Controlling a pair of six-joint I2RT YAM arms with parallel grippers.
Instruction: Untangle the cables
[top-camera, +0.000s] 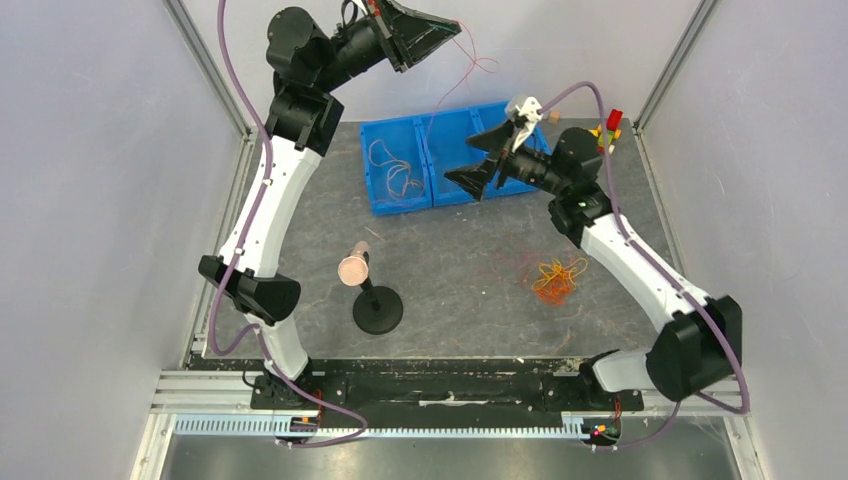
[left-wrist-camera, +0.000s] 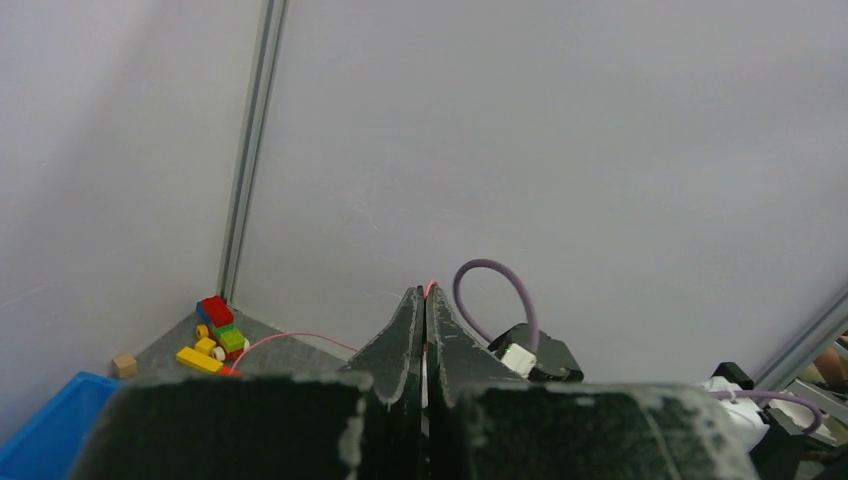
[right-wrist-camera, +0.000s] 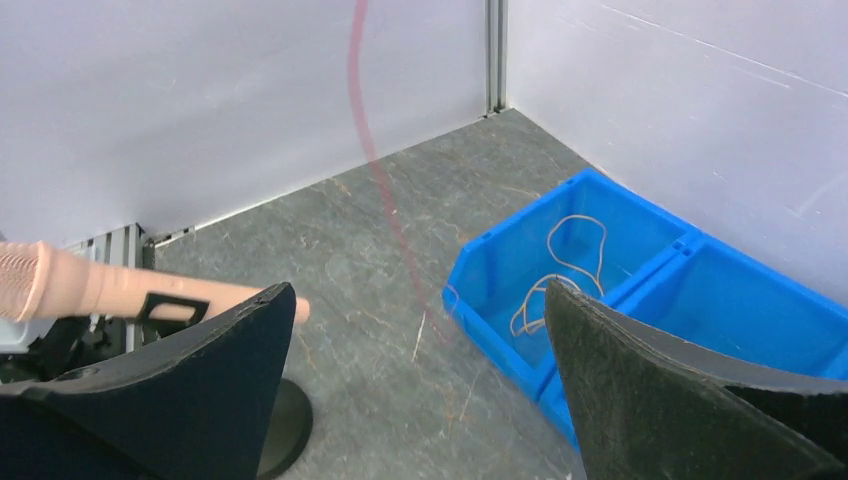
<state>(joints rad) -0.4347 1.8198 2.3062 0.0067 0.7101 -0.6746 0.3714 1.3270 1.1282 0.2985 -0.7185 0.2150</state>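
My left gripper (top-camera: 455, 26) is raised high at the back wall and shut on a thin red-pink cable (top-camera: 468, 72) that hangs down toward the blue bins; the strand pokes out at the fingertips (left-wrist-camera: 431, 287) in the left wrist view. It crosses the right wrist view as a blurred pink line (right-wrist-camera: 372, 150). My right gripper (top-camera: 478, 158) is open and empty above the middle blue bin. An orange and yellow tangle of cables (top-camera: 555, 279) lies on the mat at the right. A pale orange cable (top-camera: 395, 172) lies in the left blue bin (top-camera: 378, 130), also in the right wrist view (right-wrist-camera: 560, 275).
Three joined blue bins (right-wrist-camera: 640, 290) stand at the back. A black stand with a pink peg (top-camera: 355, 270) is at mid-left. Toy bricks (top-camera: 611, 126) sit in the back right corner, also in the left wrist view (left-wrist-camera: 212, 338). Walls enclose three sides.
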